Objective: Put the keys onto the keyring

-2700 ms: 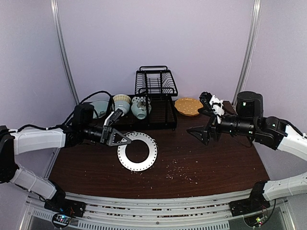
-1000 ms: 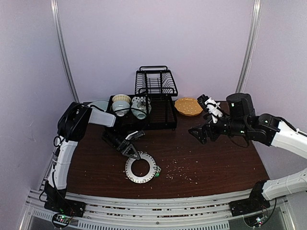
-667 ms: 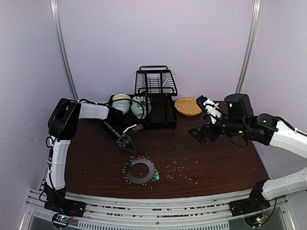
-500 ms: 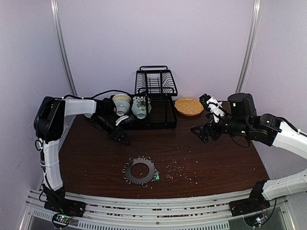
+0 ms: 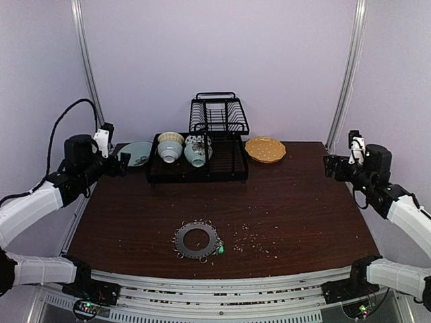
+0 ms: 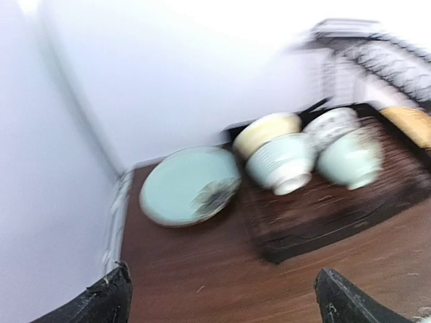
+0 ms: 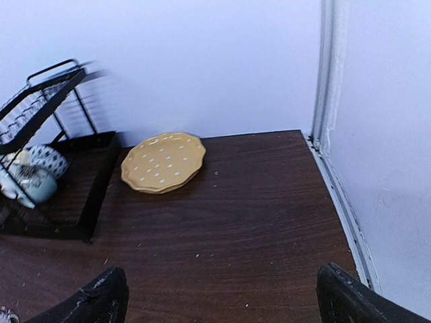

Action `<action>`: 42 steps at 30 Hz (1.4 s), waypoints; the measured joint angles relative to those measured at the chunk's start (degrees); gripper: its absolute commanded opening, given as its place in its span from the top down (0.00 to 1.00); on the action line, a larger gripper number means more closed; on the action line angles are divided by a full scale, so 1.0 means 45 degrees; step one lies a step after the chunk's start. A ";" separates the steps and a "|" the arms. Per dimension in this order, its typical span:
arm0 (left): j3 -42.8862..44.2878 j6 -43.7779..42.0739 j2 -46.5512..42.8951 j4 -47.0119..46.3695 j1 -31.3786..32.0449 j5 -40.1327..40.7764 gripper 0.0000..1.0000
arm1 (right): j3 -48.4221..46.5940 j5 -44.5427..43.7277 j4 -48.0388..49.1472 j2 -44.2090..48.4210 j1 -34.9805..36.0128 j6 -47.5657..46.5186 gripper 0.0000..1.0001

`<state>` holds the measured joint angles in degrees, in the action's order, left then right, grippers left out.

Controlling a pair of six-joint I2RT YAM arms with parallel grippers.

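Keyring: flat on your bench, near its front edge.
Key: green head, just beside the ring's right rim.
Left jaws: spread, empty, facing the bowls.
Right jaws: spread, empty, facing the plate.

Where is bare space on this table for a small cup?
Free: the wood between dish rack and keyring; also the right side, nearer than the yellow plate. Crowded: back left, rack beside teal plate; crumbs right of keyring.
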<state>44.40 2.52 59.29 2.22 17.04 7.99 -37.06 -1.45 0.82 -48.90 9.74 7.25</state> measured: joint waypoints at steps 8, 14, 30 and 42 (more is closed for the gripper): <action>-0.5731 0.0656 0.0704 -0.6800 -0.0287 0.4274 0.02 | 0.4541 0.0967 0.6261 -0.0942 -0.3347 0.2064 0.00; -0.7475 0.0019 0.2545 -1.1798 -0.0291 0.5416 0.02 | 0.6975 0.0335 1.0870 -0.2526 -0.3478 0.1661 0.00; -0.8024 -0.1209 0.6917 -1.8676 -0.1695 0.3279 0.02 | 0.5722 0.1151 1.7092 -0.8956 -0.2249 0.0019 0.00; -0.7757 -0.1224 0.6921 -1.8661 -0.1817 0.2637 0.02 | 0.5532 0.0942 1.7082 -0.8956 -0.2098 -0.0505 0.00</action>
